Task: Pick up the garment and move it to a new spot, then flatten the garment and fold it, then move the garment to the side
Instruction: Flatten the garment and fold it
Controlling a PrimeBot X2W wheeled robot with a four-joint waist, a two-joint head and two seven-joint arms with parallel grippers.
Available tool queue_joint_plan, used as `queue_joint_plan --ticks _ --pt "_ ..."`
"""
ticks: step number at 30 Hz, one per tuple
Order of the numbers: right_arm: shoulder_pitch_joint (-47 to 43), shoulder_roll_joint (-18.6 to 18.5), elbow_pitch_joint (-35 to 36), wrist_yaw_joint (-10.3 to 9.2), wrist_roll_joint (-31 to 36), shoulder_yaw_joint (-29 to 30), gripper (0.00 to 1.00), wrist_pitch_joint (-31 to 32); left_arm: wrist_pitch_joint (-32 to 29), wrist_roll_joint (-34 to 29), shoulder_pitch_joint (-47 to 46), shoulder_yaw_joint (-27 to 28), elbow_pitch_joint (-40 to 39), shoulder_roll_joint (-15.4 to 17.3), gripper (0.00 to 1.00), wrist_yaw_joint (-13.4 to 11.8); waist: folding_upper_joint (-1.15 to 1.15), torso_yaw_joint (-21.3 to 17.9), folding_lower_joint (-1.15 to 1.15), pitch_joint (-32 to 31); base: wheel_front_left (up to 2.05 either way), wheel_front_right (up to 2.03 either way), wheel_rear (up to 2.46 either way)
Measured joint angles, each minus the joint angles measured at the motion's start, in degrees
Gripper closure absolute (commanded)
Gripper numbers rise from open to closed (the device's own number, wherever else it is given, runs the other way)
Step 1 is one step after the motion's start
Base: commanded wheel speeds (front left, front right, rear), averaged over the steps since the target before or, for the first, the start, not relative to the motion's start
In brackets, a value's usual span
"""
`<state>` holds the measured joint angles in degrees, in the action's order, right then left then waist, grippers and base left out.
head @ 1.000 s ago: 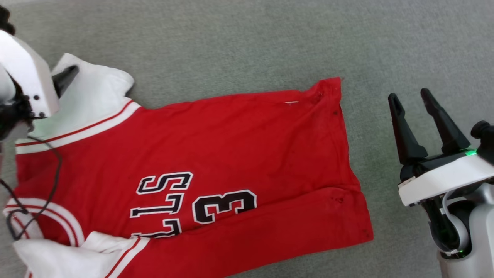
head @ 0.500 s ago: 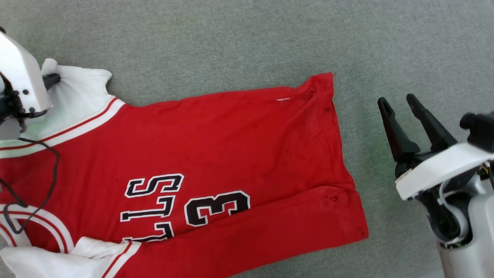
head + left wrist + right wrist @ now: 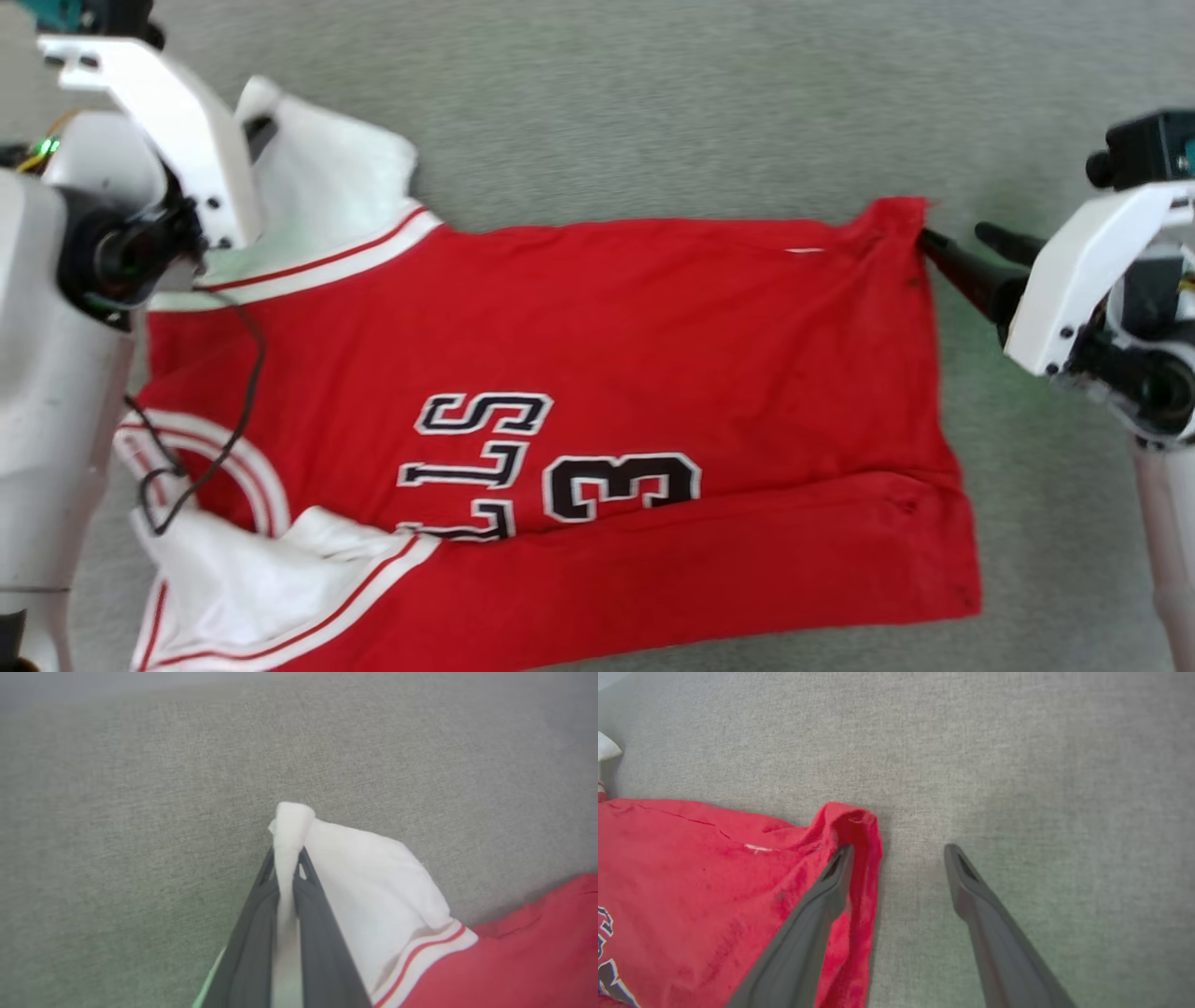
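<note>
your left gripper is clamped on the tip of the white sleeve at the far left. the shirt lies spread on the grey cloth surface, collar to the left, hem to the right. your right gripper stands wide open at the far right hem corner, one finger over the red cloth, the other over bare surface. get the corner fully between the fingers before closing, then lift both ends together and fold the far side over toward the near side.
</note>
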<state>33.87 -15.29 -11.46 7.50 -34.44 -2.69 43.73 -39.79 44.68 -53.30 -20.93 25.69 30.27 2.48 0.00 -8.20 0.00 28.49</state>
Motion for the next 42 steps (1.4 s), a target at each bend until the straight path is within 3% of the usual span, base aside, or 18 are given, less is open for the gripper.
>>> queue_joint_plan --ticks 10,11,12,13,22,28,37,42 --pt "6.21 0.25 -6.09 0.00 4.13 2.10 0.02 11.45 3.53 -1.13 -1.04 -1.53 -3.82 -2.38 1.00 0.82 0.00 6.28 0.00 1.50 0.00 0.00 0.00" --pt "6.47 0.26 -6.48 0.00 4.47 2.12 0.63 12.12 3.72 -1.13 -1.03 -1.55 -3.90 -2.48 1.00 0.85 0.00 6.56 -0.01 1.56 0.00 0.00 0.00" --pt "6.76 0.26 -6.77 0.00 4.86 2.11 0.90 12.66 3.78 -1.11 -1.00 -1.57 -3.92 -2.48 1.00 0.90 0.00 6.75 -0.01 1.56 0.00 0.00 0.00" --pt "6.87 0.26 -6.93 -0.01 5.20 2.03 1.00 12.84 4.04 -1.02 -0.91 -1.55 -3.92 -2.48 1.00 0.90 0.00 6.87 0.00 1.50 0.00 0.00 0.00" --pt "5.06 -0.36 -3.76 -0.01 7.17 0.46 1.00 6.47 8.38 0.16 2.86 0.29 -4.77 -2.10 1.00 0.74 0.00 7.49 0.00 -1.43 0.00 0.00 0.00" --pt "0.73 -1.30 1.21 -0.01 7.83 3.00 1.00 2.44 12.71 1.76 9.29 2.92 -8.21 -1.31 1.00 -0.04 0.00 8.09 0.00 -5.20 0.00 0.00 0.00" --pt "-10.44 -0.01 6.97 0.00 8.35 7.00 1.00 -1.65 18.31 3.57 26.14 6.65 -17.07 0.49 1.00 -4.10 0.00 9.04 0.00 -10.68 0.00 0.00 0.00" --pt "-17.57 2.16 8.01 0.01 7.78 8.89 1.00 -4.08 20.29 5.17 37.07 7.88 -20.82 -0.13 1.00 -6.92 0.00 9.21 -0.01 -13.03 0.00 0.00 0.00"
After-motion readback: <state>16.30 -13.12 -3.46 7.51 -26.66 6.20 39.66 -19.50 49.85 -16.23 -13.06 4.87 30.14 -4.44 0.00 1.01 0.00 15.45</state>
